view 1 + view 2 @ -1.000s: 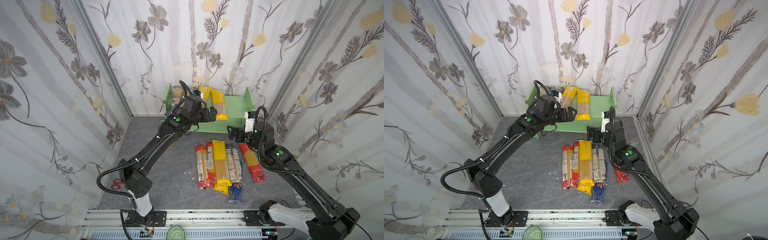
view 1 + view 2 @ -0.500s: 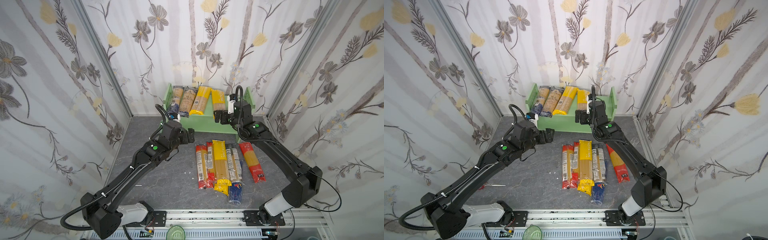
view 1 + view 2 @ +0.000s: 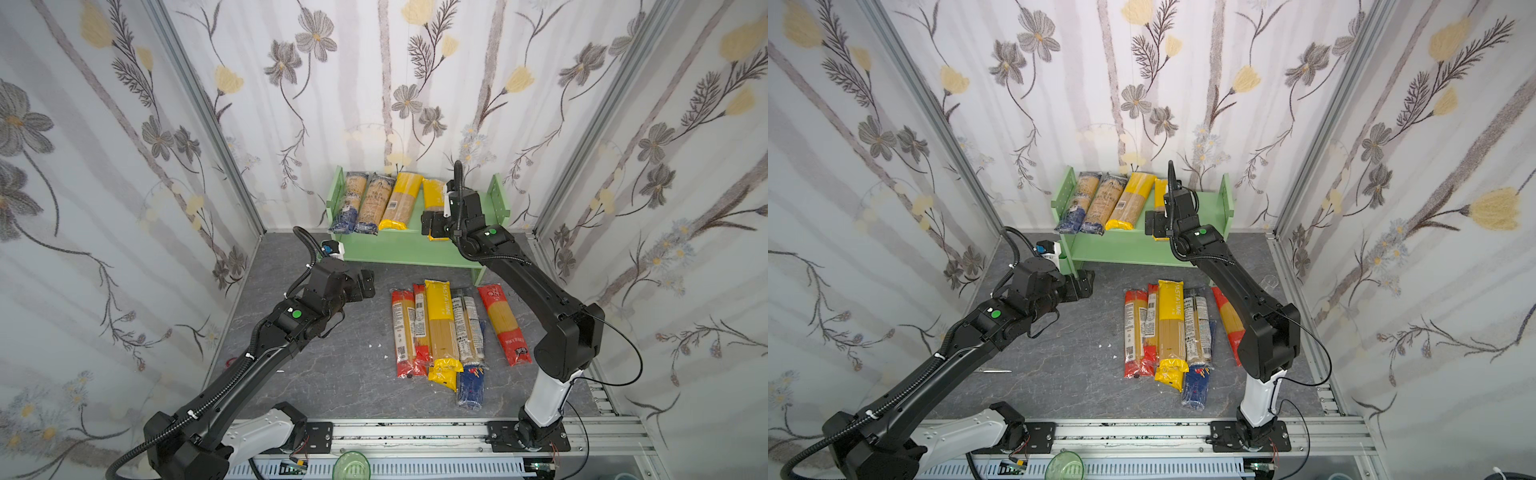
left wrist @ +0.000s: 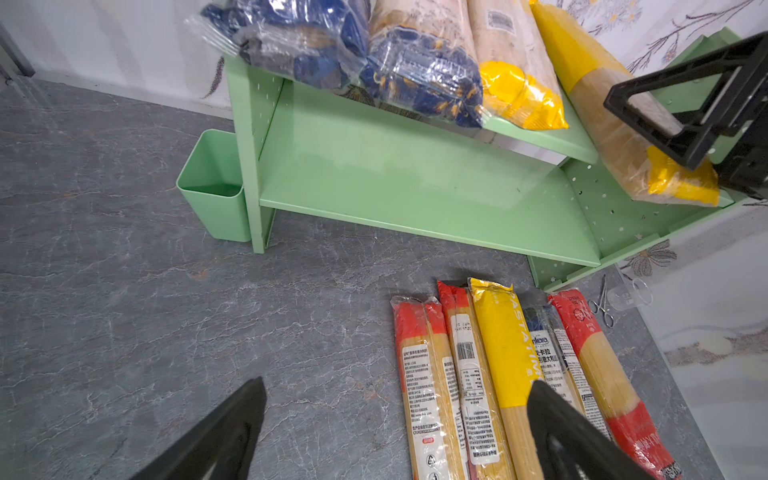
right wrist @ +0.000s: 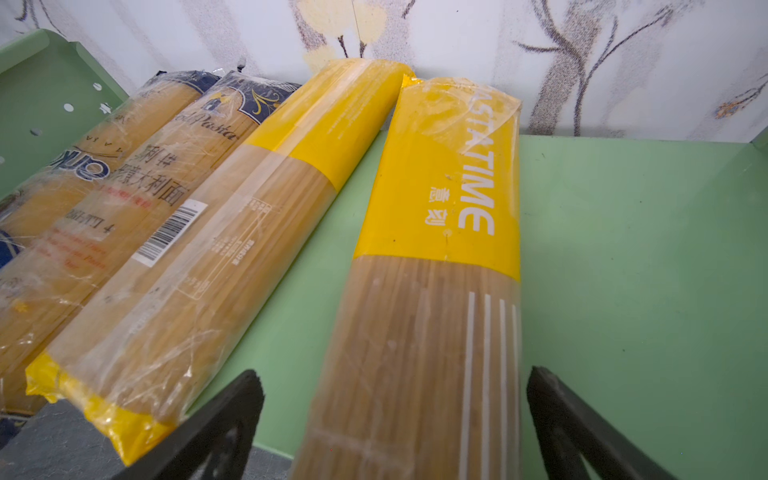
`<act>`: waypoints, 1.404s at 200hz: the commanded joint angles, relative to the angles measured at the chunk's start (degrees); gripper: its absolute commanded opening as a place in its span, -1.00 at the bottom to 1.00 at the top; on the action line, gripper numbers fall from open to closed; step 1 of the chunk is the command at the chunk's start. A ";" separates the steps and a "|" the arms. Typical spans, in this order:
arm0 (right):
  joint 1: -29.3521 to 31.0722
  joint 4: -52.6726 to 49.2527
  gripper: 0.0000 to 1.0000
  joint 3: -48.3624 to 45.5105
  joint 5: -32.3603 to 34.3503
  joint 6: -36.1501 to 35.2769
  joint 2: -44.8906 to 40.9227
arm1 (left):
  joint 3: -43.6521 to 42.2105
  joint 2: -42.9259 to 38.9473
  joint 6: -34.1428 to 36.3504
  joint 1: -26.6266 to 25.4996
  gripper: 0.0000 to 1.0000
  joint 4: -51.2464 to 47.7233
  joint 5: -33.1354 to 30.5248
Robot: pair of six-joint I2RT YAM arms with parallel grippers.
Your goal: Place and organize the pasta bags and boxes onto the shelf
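R gripper [image 5: 395, 378] straddles the fourth pack [image 5: 432, 291] on the upper tier of the shelf [image 5: 623, 249]. Its jaws stand wide apart, one each side, not clamping. L gripper [image 4: 395, 386] hovers over the floor [image 4: 124, 291] in front of the shelf, jaws apart & empty, facing the floor row [image 3: 440, 328]. Judgement: fourth pack was already released & R is back to adjust it. Recommend R then backs out straight along the pack axis w/ no sideways drag, as the film looks slick & the pack would likely pivot. Pack converges w/ the third pack [image 5: 232, 257] at the wall end, gaps at the near end, & overhangs the front edge. A nudge to parallel is advisable to keep room on its free side. Appearance: long narrow clear bag, yellow band w/ white "PASTATIME" lettering, white stripes, strands visible. Lower tier is bare. Remaining packs are on the floor, one red pack [image 3: 503, 324] slightly apart.
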 commanded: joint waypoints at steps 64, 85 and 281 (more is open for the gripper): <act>-0.18 -3.09 0.60 9.00 -6.99 0.14 8.40 | -0.74 0.63 0.97 1.41 1.00 3.03 0.73; -0.15 -3.74 0.59 11.10 -7.05 -0.07 9.79 | -0.74 0.85 0.97 1.68 1.00 3.28 0.98; 7.25 -2.88 0.99 -17.46 6.21 -0.39 -19.22 | -9.61 -2.48 -2.34 0.51 1.00 7.85 9.87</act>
